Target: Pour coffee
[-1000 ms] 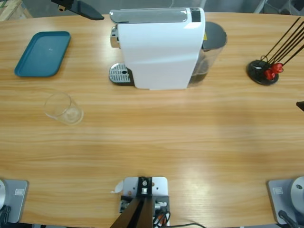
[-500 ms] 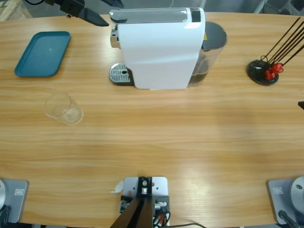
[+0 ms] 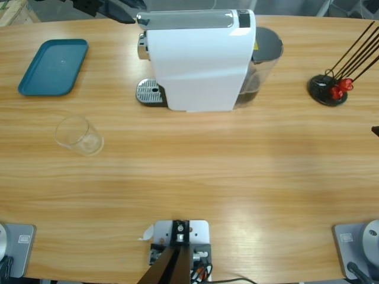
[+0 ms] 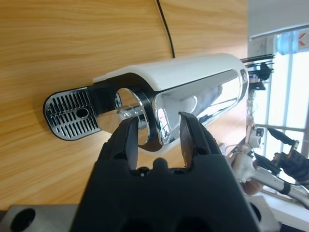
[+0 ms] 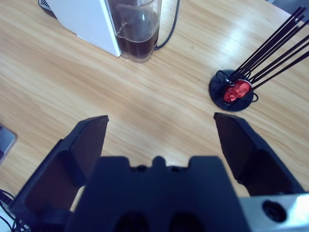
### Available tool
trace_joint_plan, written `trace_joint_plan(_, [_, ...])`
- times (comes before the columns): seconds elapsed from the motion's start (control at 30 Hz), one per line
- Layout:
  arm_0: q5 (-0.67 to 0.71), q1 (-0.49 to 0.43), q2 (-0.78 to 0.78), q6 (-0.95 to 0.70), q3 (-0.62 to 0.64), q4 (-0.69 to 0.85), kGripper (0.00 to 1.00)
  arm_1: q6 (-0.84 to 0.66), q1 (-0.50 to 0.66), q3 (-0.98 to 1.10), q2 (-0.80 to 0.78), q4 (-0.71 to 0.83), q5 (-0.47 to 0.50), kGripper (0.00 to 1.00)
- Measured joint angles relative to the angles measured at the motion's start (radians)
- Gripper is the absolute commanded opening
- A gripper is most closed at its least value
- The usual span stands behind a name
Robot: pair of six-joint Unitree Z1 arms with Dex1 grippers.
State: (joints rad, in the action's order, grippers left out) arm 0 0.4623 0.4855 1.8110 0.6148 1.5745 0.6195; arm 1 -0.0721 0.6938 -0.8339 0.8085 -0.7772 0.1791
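Change: the left gripper (image 4: 157, 133) sits further toward the machine's chrome lid than a moment ago, now at the far edge of the high view (image 3: 118, 12)
Glass: an empty clear tumbler (image 3: 79, 135) stands upright on the near-left part of the table (image 3: 195, 171), well apart from the machine
Coffee: none can be seen in the tumbler or on the drip grille (image 3: 149, 92)
Machine: white coffee maker (image 3: 198, 62) stands far centre, drip grille on its left, smoky tank (image 3: 260, 65) on its right holding dark-looking liquid low down
Tray: teal tray (image 3: 53, 66) far left, nothing on it
Stand: black stand (image 3: 327, 90) with red capsules (image 3: 340, 87) far right
Left gripper: jaws a narrow gap apart, just before the chrome lid (image 4: 193, 104), pinching nothing
Right gripper (image 5: 161, 140): jaws spread wide over bare table
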Motion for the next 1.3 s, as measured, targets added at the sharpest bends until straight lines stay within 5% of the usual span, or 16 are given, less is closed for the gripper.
trace_joint_plan(0.37, [-0.004, 0.000, 0.000, 0.000, 0.002, 0.002, 0.175, 0.000, 0.000, 0.000, 0.000, 0.000, 0.000, 1.000])
trace_joint_plan(0.47, [-0.004, 0.000, 0.000, 0.000, 0.002, 0.003, 0.016, 0.000, 0.000, 0.000, 0.000, 0.000, 0.000, 1.000])
trace_joint_plan(1.3, [-0.004, 0.002, 0.000, 0.000, 0.037, 0.015, 0.000, 0.000, 0.000, 0.000, 0.000, 0.000, 0.000, 1.000])
